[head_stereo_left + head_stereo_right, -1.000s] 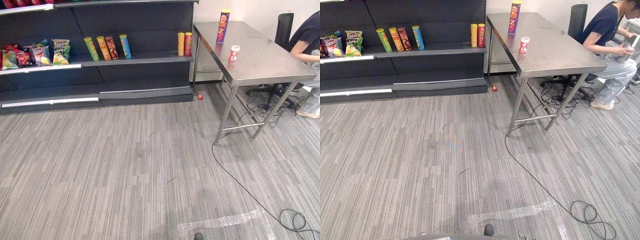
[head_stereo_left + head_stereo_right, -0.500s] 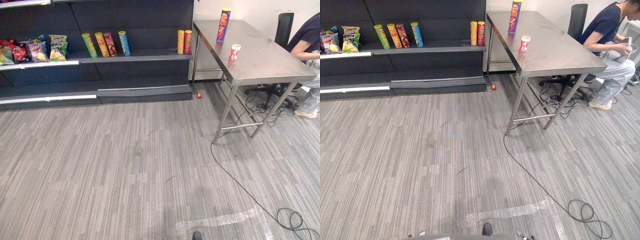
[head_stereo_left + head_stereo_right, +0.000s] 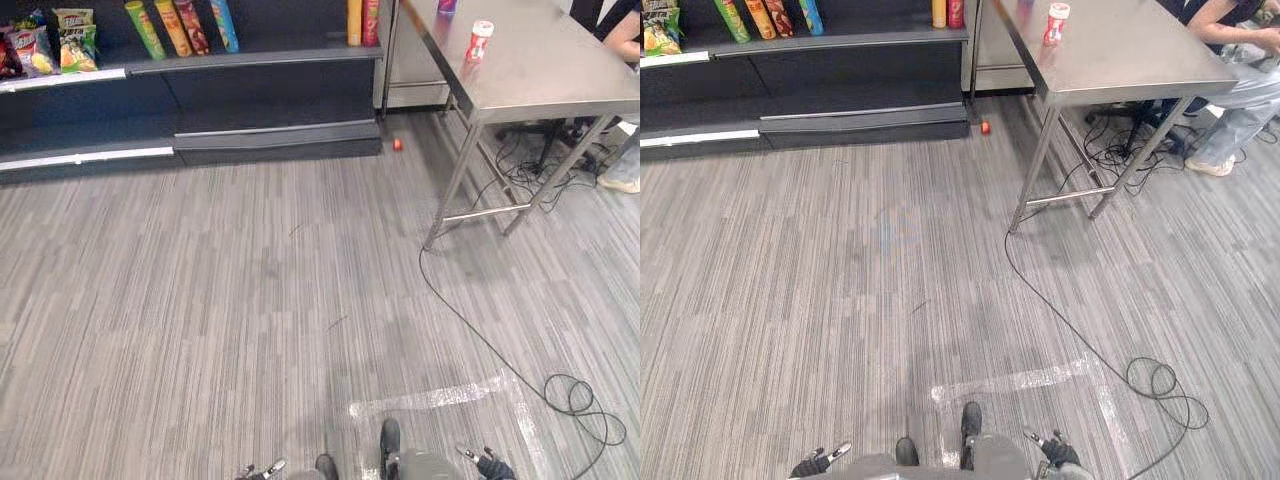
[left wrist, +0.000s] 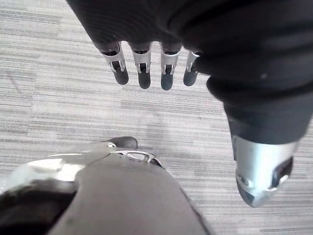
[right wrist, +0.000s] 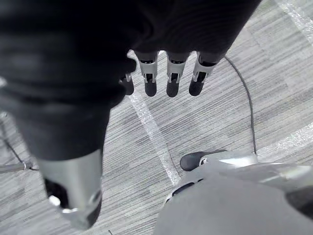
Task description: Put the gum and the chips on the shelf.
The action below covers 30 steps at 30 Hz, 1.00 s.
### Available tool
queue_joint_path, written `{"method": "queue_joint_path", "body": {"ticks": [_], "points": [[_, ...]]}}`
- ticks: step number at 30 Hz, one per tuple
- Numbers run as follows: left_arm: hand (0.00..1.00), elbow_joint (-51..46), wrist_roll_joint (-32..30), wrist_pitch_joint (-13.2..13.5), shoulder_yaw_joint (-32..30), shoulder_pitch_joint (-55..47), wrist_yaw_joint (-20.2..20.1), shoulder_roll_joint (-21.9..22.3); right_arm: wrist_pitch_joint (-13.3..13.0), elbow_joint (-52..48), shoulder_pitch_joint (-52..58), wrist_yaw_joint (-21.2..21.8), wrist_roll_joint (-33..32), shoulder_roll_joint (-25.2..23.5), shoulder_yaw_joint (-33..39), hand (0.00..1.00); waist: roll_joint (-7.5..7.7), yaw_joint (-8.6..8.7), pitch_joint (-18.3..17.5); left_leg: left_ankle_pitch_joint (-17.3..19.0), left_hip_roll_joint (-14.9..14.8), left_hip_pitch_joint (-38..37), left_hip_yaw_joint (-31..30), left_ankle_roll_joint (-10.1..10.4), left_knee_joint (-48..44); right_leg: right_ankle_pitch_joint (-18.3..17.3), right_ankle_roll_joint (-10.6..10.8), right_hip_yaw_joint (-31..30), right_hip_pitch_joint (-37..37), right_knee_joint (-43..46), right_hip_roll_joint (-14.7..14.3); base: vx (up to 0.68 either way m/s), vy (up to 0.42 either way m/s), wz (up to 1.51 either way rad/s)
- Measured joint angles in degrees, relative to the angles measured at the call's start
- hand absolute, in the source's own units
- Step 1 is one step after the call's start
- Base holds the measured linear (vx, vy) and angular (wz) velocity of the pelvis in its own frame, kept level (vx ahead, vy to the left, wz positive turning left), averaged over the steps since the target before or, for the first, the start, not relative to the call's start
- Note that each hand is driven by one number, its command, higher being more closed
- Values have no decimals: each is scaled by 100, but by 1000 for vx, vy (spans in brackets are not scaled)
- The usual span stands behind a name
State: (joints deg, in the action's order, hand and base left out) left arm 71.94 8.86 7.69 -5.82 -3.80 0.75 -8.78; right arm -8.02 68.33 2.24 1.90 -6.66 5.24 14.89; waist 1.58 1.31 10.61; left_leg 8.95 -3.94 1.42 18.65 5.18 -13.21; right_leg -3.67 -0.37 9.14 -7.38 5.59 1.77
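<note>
The gum, a small red-and-white bottle with a white cap (image 3: 480,40), stands on the steel table (image 3: 560,80) at the far right. Behind it, only the purple base of the chips can (image 3: 447,5) shows. Both my hands hang low over the carpet, far from the table. My left hand (image 3: 258,470) has straight fingers (image 4: 142,68) and holds nothing. My right hand (image 3: 482,464) is the same, its fingers (image 5: 171,78) straight over the floor.
A dark shelf (image 3: 250,62) at the back carries several chip cans (image 3: 185,22) and snack bags (image 3: 75,35). A small red object (image 3: 398,144) lies on the floor by the shelf's right end. A person (image 3: 1240,70) sits beyond the table. Clear tape (image 3: 430,398) marks the carpet.
The camera has tipped downward, so the shelf and table sit higher in the picture. Both hands now show at the lower edge. No object has moved.
</note>
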Motion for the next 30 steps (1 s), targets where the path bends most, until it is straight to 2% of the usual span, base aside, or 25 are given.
{"method": "queue_joint_path", "body": {"ticks": [1,2,3,5,6,8,9,10,11,13,15,16,17,18,20,21,22,23,24,25,26,27,29,30], "points": [[0,-44,2,9,-42,-10,9,-7,-13,0,6,0,-1,3,-87,0,44,-4,25,14,-88,275,1,17,-608,-70,-6,7,20,68,38,-46,-160,24],[0,-186,52,57,-181,-65,6,9,-23,-2,8,9,-1,70,-270,0,11,-24,63,-41,-421,866,-8,-57,-1957,-117,-54,43,103,89,-9,5,-155,3],[0,-241,249,60,-365,-132,3,154,-39,-11,5,12,-2,151,-422,0,-102,-54,124,-166,-800,1370,-30,-295,-3106,-155,-109,64,276,73,-159,51,-81,-6],[0,-240,462,62,-541,-161,4,254,-77,-19,13,-7,-10,186,-414,0,-195,-87,183,-55,-971,1666,-119,-329,-3719,-240,-115,66,483,85,-207,107,12,-2],[0,-242,523,65,-573,-163,3,258,-77,-16,16,-7,-10,182,-409,0,-185,-94,185,18,-931,1800,-175,-257,-3688,-278,-85,67,567,77,-155,170,52,6],[0,-246,654,102,-566,-158,0,296,-76,-4,7,-12,-9,191,-404,0,-184,-127,187,35,-847,2073,-200,-245,-2985,-348,-16,47,621,56,-26,173,77,8],[0,-248,673,115,-564,-159,0,307,-78,-6,1,-17,-10,192,-404,0,-183,-143,186,-44,-744,2101,-227,-214,-2070,-392,55,46,636,26,66,205,135,6],[0,-250,707,146,-566,-170,9,345,-82,-12,1,-27,-9,206,-409,0,-201,-143,178,-317,-683,2071,-228,-191,-992,-431,118,40,652,-24,125,225,154,2],[0,-251,761,172,-568,-175,10,362,-82,-17,-4,-31,-9,220,-419,0,-223,-149,180,-492,-683,2046,-235,-171,-452,-447,139,13,670,-66,133,210,151,-7],[0,-253,853,180,-593,-241,24,450,-88,-117,0,-69,-9,282,-449,0,-368,-174,152,-1007,-848,2074,-377,-47,957,-587,335,-79,709,-124,124,376,273,-22],[0,-246,896,180,-591,-322,19,463,-97,-108,-1,-118,-9,323,-451,0,-468,-223,101,-1120,-1016,2027,-409,-13,1204,-749,495,-294,866,-125,140,478,358,-39],[0,-237,901,177,-579,-314,9,462,-98,-89,3,-138,-10,297,-455,0,-461,-228,101,-1471,-971,1984,-390,4,1121,-824,585,-344,955,-118,257,526,405,-48],[0,-233,900,183,-576,-322,0,356,-105,-39,-14,-140,-11,226,-461,0,-216,-285,31,-1658,-725,1913,-350,-91,855,-969,662,-441,1005,-94,587,506,379,-38],[0,-240,897,228,-571,-323,10,259,-111,16,-42,-122,-8,90,-456,0,-8,-300,-94,-1336,-501,2001,-226,-305,516,-961,650,-501,955,122,853,607,375,-29],[0,-226,884,249,-461,-259,13,180,-199,10,-45,-93,-3,-5,-409,0,103,-264,-194,-965,-229,1901,-70,-499,162,-808,737,-608,715,882,1167,596,312,-15],[0,-197,885,264,-401,-247,17,169,-205,12,-41,-42,-2,-10,-367,0,102,-300,-216,-850,-118,1672,72,-725,76,-644,639,-833,575,1457,1304,469,259,-29],[0,-200,884,273,-374,-246,18,167,-209,6,-45,-19,-5,-15,-331,0,96,-295,-226,-788,-76,1532,146,-800,52,-472,562,-882,476,1794,1370,445,237,-34],[0,-200,873,279,-290,-247,18,160,-232,-20,-49,-5,-6,-8,-292,0,43,-255,-267,-652,-13,1318,146,-815,-2,50,542,-842,242,2483,1472,436,261,-21],[0,-192,841,288,-160,-251,17,143,-232,-84,-49,-10,-9,8,-221,0,-10,-187,-297,-468,65,994,135,-885,118,776,528,-777,-11,3189,1577,445,255,-9],[0,-192,832,289,-84,-263,14,116,-231,-106,-48,-13,-11,1,-176,0,-15,-140,-294,-390,116,780,149,-939,235,1078,522,-769,-98,3560,1648,457,234,11],[0,-189,831,285,10,-263,14,48,-240,-118,-51,-24,-73,-9,-169,0,-6,-56,-258,-277,245,408,120,-1035,377,1058,493,-736,-351,4439,1748,438,152,21],[0,-196,832,289,105,-258,17,30,-237,-172,-54,-27,-116,4,-168,0,-3,-20,-237,-152,297,40,85,-1058,486,674,439,-542,-584,5164,1752,504,148,16],[0,-187,831,287,168,-259,11,47,-256,-240,-42,-24,-307,4,-174,0,-58,5,-201,-80,317,-532,97,-1044,744,-14,253,60,-831,5536,1697,414,80,-2],[0,-187,831,290,168,-236,8,73,-277,-295,-45,-17,-359,8,-170,0,-95,20,-191,-7,310,-805,107,-1009,905,-338,223,452,-1019,5310,1594,270,31,-5]]}}
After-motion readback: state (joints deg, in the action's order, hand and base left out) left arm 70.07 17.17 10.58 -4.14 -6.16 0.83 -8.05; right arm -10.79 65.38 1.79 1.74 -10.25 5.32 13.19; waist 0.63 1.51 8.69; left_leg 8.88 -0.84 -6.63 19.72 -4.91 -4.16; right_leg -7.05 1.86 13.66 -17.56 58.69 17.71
